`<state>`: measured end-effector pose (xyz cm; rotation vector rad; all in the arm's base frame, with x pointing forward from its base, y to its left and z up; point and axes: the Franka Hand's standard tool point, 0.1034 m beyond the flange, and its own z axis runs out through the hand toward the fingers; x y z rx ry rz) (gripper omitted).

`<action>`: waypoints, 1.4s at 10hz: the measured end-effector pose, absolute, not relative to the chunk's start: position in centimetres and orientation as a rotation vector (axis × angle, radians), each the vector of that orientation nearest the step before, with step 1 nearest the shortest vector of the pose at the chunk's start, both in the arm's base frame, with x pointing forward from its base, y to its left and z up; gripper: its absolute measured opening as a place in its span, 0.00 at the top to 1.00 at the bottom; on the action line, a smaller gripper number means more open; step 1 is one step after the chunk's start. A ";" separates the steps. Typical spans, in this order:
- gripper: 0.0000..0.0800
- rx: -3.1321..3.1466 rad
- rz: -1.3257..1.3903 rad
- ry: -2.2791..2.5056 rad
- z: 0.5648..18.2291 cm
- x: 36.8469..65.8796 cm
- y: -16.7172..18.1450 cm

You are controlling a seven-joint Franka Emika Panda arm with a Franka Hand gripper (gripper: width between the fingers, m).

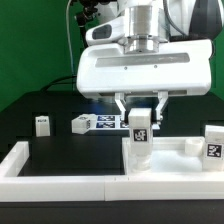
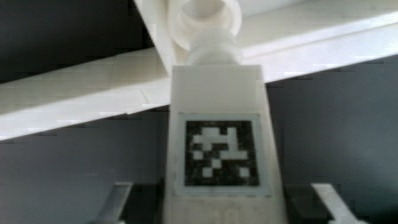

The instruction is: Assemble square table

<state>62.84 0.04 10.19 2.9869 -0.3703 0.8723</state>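
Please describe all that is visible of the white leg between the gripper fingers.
The short white plastic-looking leg is a squarish post with a black-and-white tag on one face. It stands upright, held on two sides by the gripper, lower end at a corner of the white square tray-like table top.

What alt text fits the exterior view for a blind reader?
A white gripper straddles a short white plastic leg with a black-and-white tag, upright at a corner of the white square table top. A second tagged leg stands at the exterior view's right; two more, both lying, sit on the black surface at its left.
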 end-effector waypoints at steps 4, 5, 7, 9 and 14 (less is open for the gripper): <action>0.64 2.989 0.872 -0.360 9.8 62.9 0.6; 0.64 2.989 0.872 -0.359 9.8 62.9 0.6; 0.64 2.992 0.865 -0.356 9.8 62.5 0.8; 0.64 2.988 0.863 -0.358 9.7 62.1 0.5; 0.64 2.982 0.844 -0.359 8.5 61.7 0.1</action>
